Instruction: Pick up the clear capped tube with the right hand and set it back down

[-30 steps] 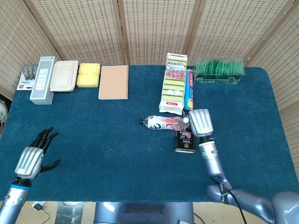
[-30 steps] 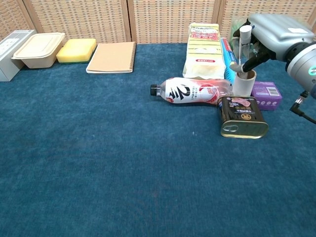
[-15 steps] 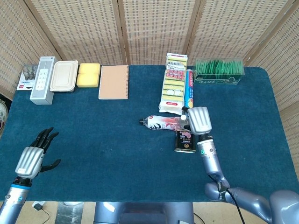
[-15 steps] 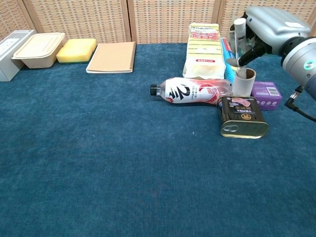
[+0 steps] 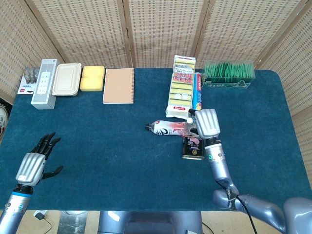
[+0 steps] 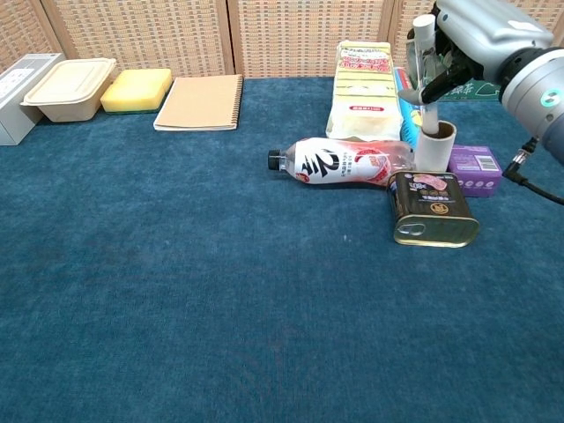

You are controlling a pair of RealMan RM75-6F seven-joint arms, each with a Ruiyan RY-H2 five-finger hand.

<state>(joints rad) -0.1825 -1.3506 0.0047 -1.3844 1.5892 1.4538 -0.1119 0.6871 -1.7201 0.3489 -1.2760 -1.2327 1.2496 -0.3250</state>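
Head view: blue table (image 5: 97, 146) carries a row along the far edge: grey box (image 5: 45, 83), lunch box (image 5: 67, 78), sponge (image 5: 92, 78), notebook (image 5: 119, 85), sponge pack (image 5: 181, 87), green tray (image 5: 229, 72).

Mid-table: bottle (image 6: 339, 162) on its side, cap pointing left. Tin (image 6: 433, 208) lies just in front of the bottle's base. Cardboard roll (image 6: 434, 146) stands upright behind the tin, purple box (image 6: 476, 169) touching its right side.

Right hand (image 6: 467, 40) grasps the tube (image 6: 425, 55) near upright, white cap on top. Tube's lower end sits at the roll's mouth; whether it is inside or just above, cannot tell from chest view.

Left hand (image 5: 35, 164) low at the near left edge, holding nothing, fingers spread.
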